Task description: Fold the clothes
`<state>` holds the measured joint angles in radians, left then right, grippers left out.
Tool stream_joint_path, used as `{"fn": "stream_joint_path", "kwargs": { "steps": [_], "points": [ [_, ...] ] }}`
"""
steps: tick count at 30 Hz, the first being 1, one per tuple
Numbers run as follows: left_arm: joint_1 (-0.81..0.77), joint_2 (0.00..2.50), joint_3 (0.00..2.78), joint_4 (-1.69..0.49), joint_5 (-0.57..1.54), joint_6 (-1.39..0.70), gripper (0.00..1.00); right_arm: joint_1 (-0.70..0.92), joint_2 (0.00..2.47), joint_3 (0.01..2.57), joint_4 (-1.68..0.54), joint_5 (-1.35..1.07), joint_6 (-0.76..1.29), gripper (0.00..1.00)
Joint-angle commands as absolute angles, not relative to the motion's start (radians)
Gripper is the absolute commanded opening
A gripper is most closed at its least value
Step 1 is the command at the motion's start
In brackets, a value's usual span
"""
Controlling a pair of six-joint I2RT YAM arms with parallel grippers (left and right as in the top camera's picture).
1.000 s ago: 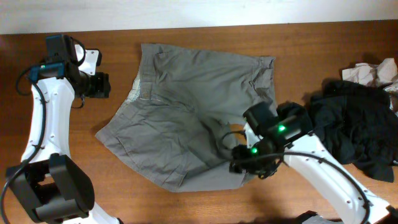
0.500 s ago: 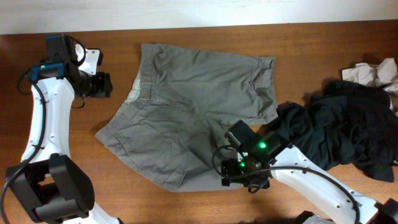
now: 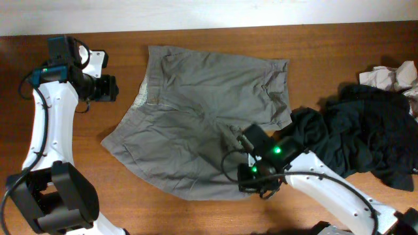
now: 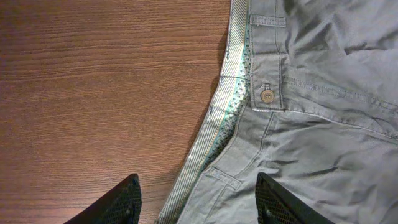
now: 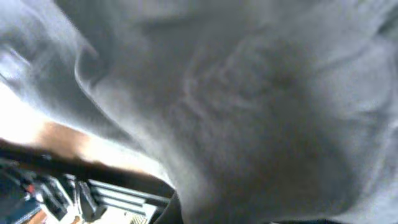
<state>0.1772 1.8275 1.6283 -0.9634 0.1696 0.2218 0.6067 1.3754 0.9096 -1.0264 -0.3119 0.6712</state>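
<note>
One brown desk (image 3: 326, 46) carries grey-olive shorts (image 3: 202, 111) spread flat at its middle, long axis left-right, waistband leftward, legs toward black garments (image 3: 366, 137). The right tool (image 3: 253, 177) pinches the lower leg's hem; the left tool (image 4: 199, 202) hangs open left of the waistband, empty.

Two arms on show here, the left arm (image 3: 44, 130) and the right arm (image 3: 339, 196), both in white shells with black joints and looping black cables (image 3: 26, 85), a teal patch (image 3: 53, 70) by the left wrist, green lights (image 3: 275, 151) glowing on the right, and black mesh-textured fingers (image 4: 124, 202) on the left end effector (image 4: 198, 200).
</note>
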Motion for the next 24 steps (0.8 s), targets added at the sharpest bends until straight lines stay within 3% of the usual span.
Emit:
{"fn": "stream_joint_path", "kwargs": {
  "steps": [1,4,6,8,9,10,24],
  "points": [
    [0.179,1.826,1.629,-0.96,0.188,0.241,0.58,0.532,1.373,1.004,-1.023,-0.144,0.628,0.04],
    [0.179,1.826,1.629,-0.963,0.188,0.241,0.58,0.453,1.386,1.005,-0.926,-0.127,0.613,0.04],
    [0.179,1.826,1.629,-0.966,0.188,0.241,0.58,0.427,1.402,1.005,-0.908,-0.13,0.613,0.14],
    [0.179,1.826,1.629,-0.966,0.188,0.241,0.59,0.417,1.418,1.005,-0.911,-0.164,0.598,0.56],
    [0.179,1.826,1.629,-0.966,0.188,0.241,0.58,0.418,1.423,1.005,-0.918,-0.192,0.575,0.68],
    [0.179,1.826,1.629,-0.965,0.188,0.241,0.58,0.418,1.427,1.005,-0.933,-0.224,0.554,0.72],
    [0.179,1.826,1.629,-0.965,0.188,0.241,0.59,0.444,1.392,1.005,-1.19,-0.315,0.43,0.73]
  ]
}}
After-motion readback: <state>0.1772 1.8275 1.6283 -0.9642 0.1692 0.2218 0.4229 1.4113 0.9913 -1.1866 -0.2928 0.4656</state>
